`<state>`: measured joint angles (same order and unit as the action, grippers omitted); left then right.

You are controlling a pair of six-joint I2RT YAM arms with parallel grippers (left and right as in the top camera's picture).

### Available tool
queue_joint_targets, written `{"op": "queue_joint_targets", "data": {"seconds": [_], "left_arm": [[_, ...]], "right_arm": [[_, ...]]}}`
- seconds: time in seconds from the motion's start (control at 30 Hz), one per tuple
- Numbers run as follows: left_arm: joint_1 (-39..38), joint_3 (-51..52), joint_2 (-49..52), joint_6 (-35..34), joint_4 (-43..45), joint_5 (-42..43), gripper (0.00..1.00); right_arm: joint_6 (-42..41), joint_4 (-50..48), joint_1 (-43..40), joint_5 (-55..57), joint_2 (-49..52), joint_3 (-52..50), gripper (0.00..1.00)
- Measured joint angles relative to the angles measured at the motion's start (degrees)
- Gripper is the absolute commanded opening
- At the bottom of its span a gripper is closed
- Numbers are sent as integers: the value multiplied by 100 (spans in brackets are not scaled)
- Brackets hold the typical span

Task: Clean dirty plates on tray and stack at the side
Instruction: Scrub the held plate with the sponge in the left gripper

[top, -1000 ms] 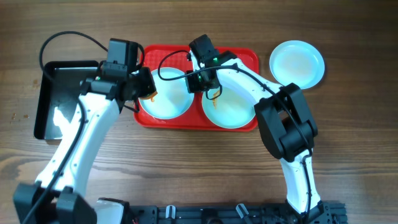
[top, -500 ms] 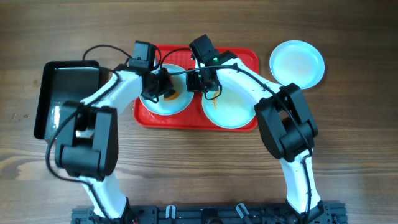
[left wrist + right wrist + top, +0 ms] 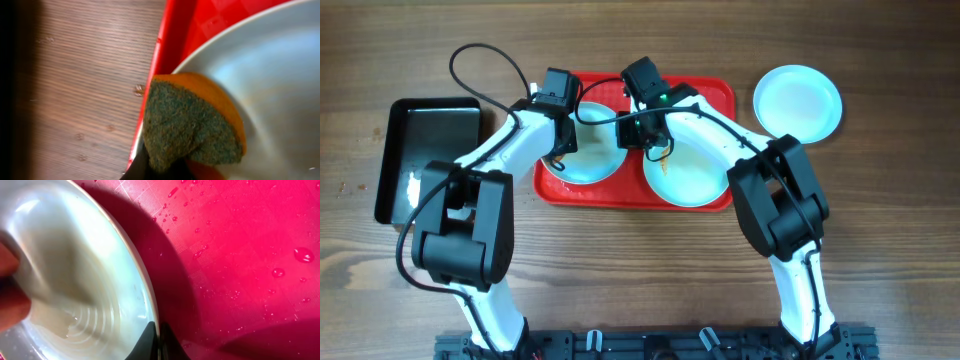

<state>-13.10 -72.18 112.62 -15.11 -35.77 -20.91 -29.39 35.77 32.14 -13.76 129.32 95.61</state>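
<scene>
My left tool (image 3: 561, 150) pinches a sponge (image 3: 192, 125), orange with a green scouring face, and the sponge rests on the rim of the first plate (image 3: 595, 160), right at the tool's tip and over the edge of the red tray (image 3: 715, 90). My right tool (image 3: 156, 332) is pressed together on the rim of the second plate (image 3: 695, 175). That plate spreads away from it on one side and wet tray floor on the other.

I judge the job about a third done. The third plate (image 3: 798, 100) lies off the tray on the bench (image 3: 880, 250), well beyond my right tool, looking clean and alone, so no stack exists yet. The two plates on the tray are left to scrub and move over.
</scene>
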Motion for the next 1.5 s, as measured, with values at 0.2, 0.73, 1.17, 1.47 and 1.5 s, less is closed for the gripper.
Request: {"op": "queue_joint_targets", "data": {"seconds": [0.2,0.73,1.17,1.47,1.5], "left_arm": [[170,-273,-343,-151,144,470,4],[107,-501,417,-262,393,1978,4],[-133,-455,-369,525,144,-1213,4],[-153,-170,-295,-240,76,2391,4],[-153,-122,-192,-275,74,2446,4]], "right_arm": [[2,39,-92,94,0,0,4],[9,-13,-94,177,0,0,4],[28,-17,-101,164,0,9,4],[28,-20,-101,184,0,9,4],[28,-20,-101,184,0,9,4]]}}
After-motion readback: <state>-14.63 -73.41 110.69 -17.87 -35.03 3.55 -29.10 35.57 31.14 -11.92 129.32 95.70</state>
